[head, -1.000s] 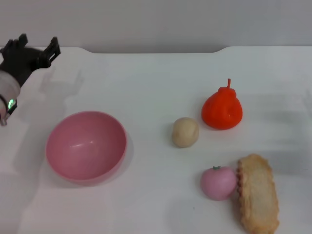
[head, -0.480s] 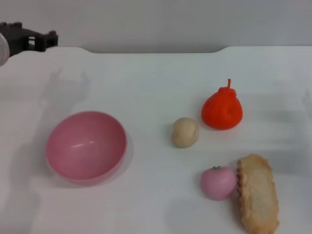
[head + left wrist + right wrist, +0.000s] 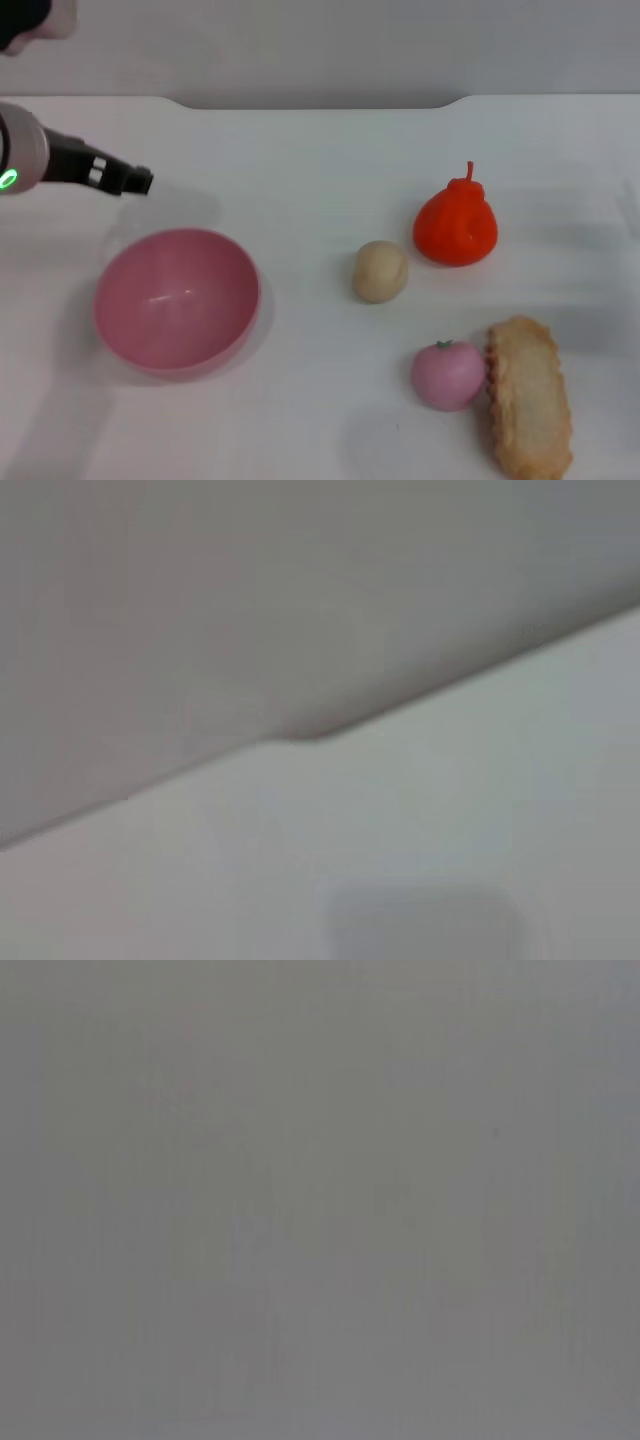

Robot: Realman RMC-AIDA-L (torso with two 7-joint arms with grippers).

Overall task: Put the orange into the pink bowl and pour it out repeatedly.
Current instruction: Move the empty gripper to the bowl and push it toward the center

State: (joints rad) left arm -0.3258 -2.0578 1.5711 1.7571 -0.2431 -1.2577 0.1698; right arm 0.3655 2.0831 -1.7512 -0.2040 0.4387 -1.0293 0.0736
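Note:
The orange (image 3: 456, 227), bright orange-red and pear-shaped with a short stem, stands on the white table (image 3: 300, 150) at the right of the middle. The pink bowl (image 3: 177, 299) sits upright and empty at the left. My left arm reaches in from the far left, and its dark gripper end (image 3: 125, 178) hangs just beyond the bowl's far rim, apart from it and holding nothing. The left wrist view shows only the table's far edge (image 3: 300, 735) and the wall. My right gripper is out of view, and the right wrist view is plain grey.
A beige round ball (image 3: 380, 270) lies between bowl and orange. A pink peach-like fruit (image 3: 448, 374) and a tan bread-like piece (image 3: 528, 396) lie at the front right. The wall runs along the table's far edge.
My left arm has swung from the table's far left corner towards the bowl, and its dark end now points right just beyond the bowl's rim. The objects have not moved.

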